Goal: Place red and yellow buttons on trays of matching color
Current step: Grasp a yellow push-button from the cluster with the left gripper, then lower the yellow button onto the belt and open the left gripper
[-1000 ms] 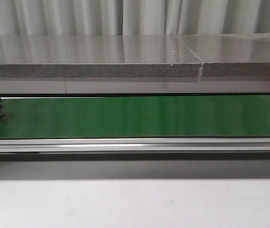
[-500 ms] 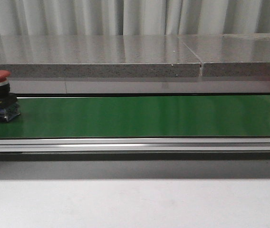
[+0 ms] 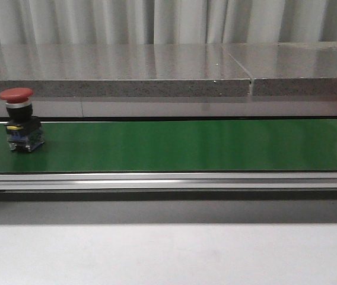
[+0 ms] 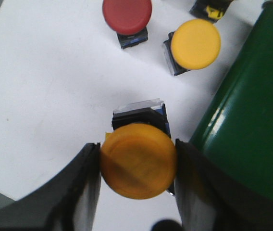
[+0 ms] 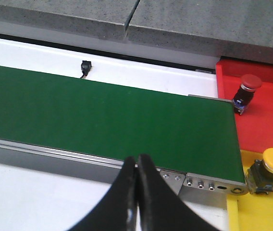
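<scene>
Left jaws clamp a yellow button [image 4: 139,166]; right jaws closed.

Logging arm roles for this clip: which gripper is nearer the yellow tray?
Right. The right gripper hovers shut over the near edge of the green belt, with the yellow tray just beside it. The left wrist view shows no tray.

Pale pleated curtains [image 3: 156,21] are hung across the back of the scene. Below them, a speckled grey stone ledge [image 3: 115,74] is lit with soft reflections, and a seam is seen in it toward the right.
</scene>
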Motion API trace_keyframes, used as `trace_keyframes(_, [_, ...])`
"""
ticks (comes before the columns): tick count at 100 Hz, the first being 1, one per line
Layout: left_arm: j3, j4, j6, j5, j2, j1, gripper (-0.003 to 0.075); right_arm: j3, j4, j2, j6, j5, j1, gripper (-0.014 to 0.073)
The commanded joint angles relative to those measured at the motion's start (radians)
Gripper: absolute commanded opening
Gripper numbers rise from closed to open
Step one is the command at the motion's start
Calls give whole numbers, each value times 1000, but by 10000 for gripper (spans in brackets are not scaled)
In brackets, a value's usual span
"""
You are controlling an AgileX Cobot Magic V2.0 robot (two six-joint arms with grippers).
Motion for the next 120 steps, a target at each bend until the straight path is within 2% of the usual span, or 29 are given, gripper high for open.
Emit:
trace_keyframes(1, [-81,-21,21,14,-52,-27,155,-26,13,6,-8,-72,0,-66])
trace_keyframes(17, [-161,-18,40,77,-52,-94,155,-26,13,6,-8,-72,0,-66])
trace_keyframes(36, [-169,-17,66,100,-48,-158,154,-26,13,6,-8,-72,0,-66])
trace_keyframes(70, [-176,-23,74,108,44,-213,154,-26,14,6,-8,-72,0,-66])
trace_keyframes(96, [-176,-27,82,100,91,-215,159,-26,19,6,-8,-72,0,-66])
trace_keyframes(102, [-176,-32,93,95,91,-215,186,-26,19,6,-8,-72,0,-66])
trace_keyframes(108, [-176,-35,94,95,91,-215,256,-26,19,6,-8,-72,0,-66])
trace_keyframes(119, [-176,-35,94,86,91,-215,476,-26,19,6,-8,-72,0,-66])
trace_keyframes(120, [-176,-35,94,86,91,-215,476,-26,19,6,-8,-72,0,-66])
